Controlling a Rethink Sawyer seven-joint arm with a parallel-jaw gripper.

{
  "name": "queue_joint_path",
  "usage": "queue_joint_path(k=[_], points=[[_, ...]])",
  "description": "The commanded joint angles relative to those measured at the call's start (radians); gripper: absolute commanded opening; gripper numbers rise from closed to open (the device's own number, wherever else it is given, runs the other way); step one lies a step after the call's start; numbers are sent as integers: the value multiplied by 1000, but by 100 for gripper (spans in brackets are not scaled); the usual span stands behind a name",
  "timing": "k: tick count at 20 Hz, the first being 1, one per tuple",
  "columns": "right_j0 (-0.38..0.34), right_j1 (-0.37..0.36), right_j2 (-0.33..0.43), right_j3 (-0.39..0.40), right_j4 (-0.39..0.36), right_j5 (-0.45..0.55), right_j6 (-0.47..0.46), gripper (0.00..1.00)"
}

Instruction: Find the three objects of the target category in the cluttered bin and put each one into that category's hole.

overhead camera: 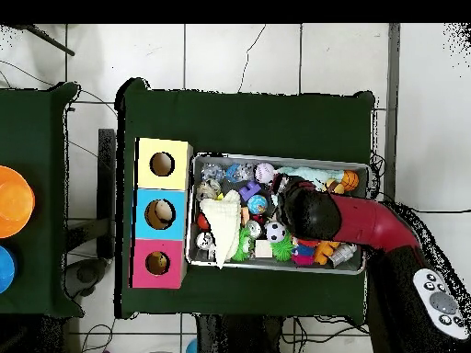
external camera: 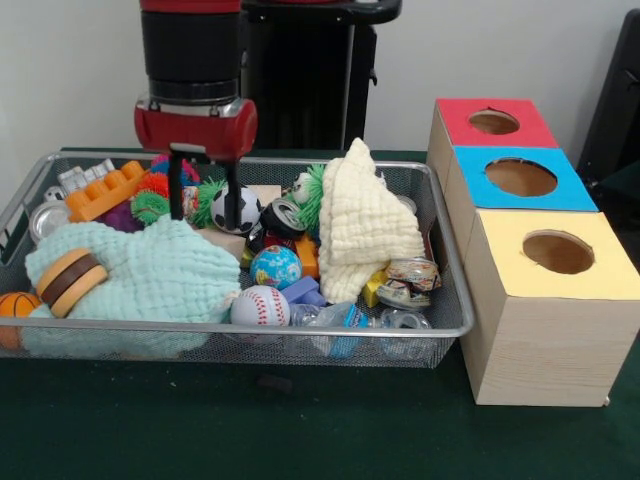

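The wire-mesh bin [external camera: 300, 328] is packed with clutter; it also shows in the overhead view [overhead camera: 276, 158]. My gripper [external camera: 204, 220] hangs open and empty over the bin's back left part, one finger [external camera: 232, 205] just in front of a soccer ball [external camera: 246, 208]. Other balls lie in the bin: a baseball [external camera: 259, 306], a globe ball [external camera: 275, 266] and a basketball [external camera: 14, 304] at the left end. In the overhead view the arm [overhead camera: 317, 213] hides the gripper; the soccer ball [overhead camera: 274, 232], globe ball [overhead camera: 258, 204] and baseball [overhead camera: 265, 171] show beside it.
Three wood-grain boxes with round holes stand beside the bin: red top [external camera: 492, 122], blue top [external camera: 520, 177], yellow top [external camera: 558, 252]. A mint cloth [external camera: 150, 275], a cream cloth [external camera: 362, 225], a burger toy [external camera: 70, 280], an orange block [external camera: 105, 190] and cans [external camera: 410, 280] fill the bin.
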Motion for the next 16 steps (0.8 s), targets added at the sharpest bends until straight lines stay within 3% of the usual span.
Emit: queue_joint_path(k=[1,9,14,16], points=[[-70,109,142,-203,-45,181,-262,100],[-103,146,180,-327,-78,323,-333,100],[-101,162,185,-339,-123,292,-323,100],[-103,159,185,-303,-144,250,-296,100]])
